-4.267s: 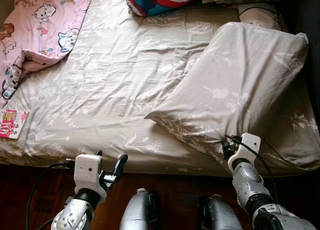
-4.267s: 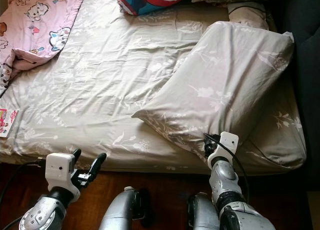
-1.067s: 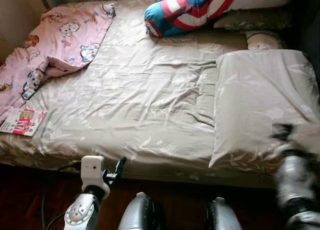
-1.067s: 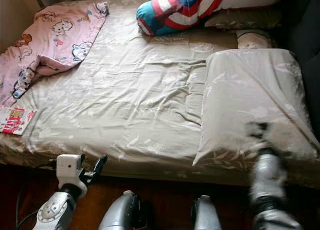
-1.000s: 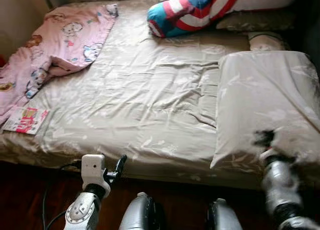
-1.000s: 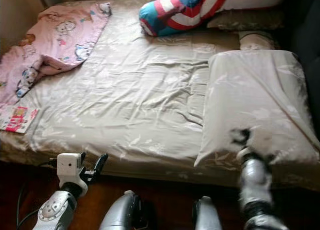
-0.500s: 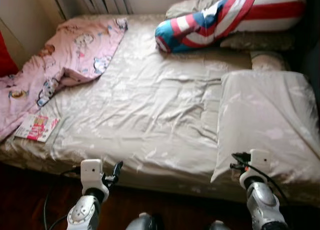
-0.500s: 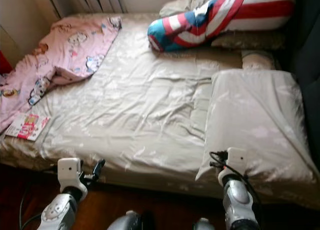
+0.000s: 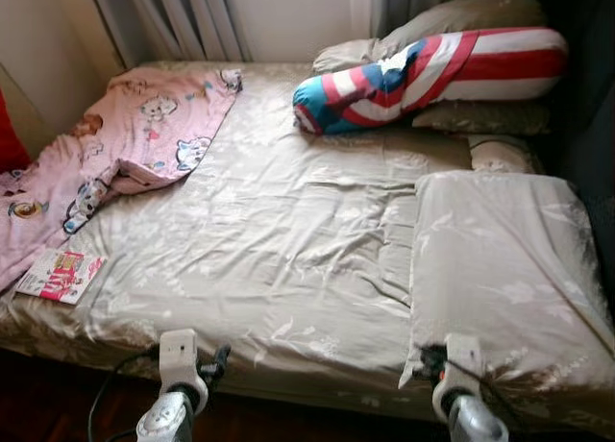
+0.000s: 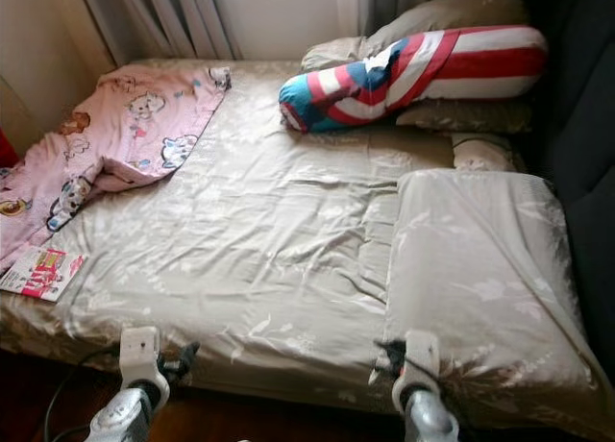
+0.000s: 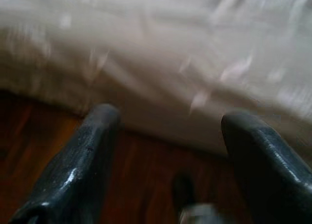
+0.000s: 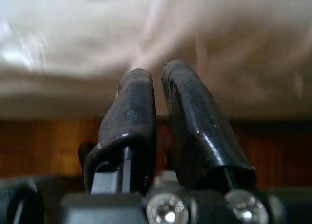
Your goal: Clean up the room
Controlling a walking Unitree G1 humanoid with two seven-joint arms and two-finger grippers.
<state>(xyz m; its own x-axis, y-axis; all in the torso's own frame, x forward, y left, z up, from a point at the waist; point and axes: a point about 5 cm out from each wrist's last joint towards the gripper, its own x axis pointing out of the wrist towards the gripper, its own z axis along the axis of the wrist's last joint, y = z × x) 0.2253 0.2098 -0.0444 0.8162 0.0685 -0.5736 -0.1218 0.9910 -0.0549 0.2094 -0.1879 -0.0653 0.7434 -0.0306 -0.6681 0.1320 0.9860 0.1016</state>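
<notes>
A large beige floral pillow (image 9: 500, 269) lies flat on the right side of the bed (image 9: 279, 240). My right gripper (image 12: 157, 73) hangs shut at the bed's front edge, just below the pillow's near corner, and I see nothing between its fingers. My left gripper (image 11: 168, 117) is open, its fingers wide apart, low before the mattress side above the wooden floor. A crumpled pink cartoon blanket (image 9: 125, 144) covers the bed's far left. A pink magazine (image 9: 60, 274) lies near the bed's front left corner.
A red, white and blue striped bolster (image 9: 432, 72) rests on beige pillows at the head of the bed. A small cushion (image 9: 500, 154) sits behind the large pillow. Grey curtains (image 9: 183, 19) and a wall stand beyond; something dark borders the right side.
The view has pulled back and up, showing the whole bed. The pillow, held up by my right gripper earlier, now lies flat. Both arms have sunk to the view's lower edge.
</notes>
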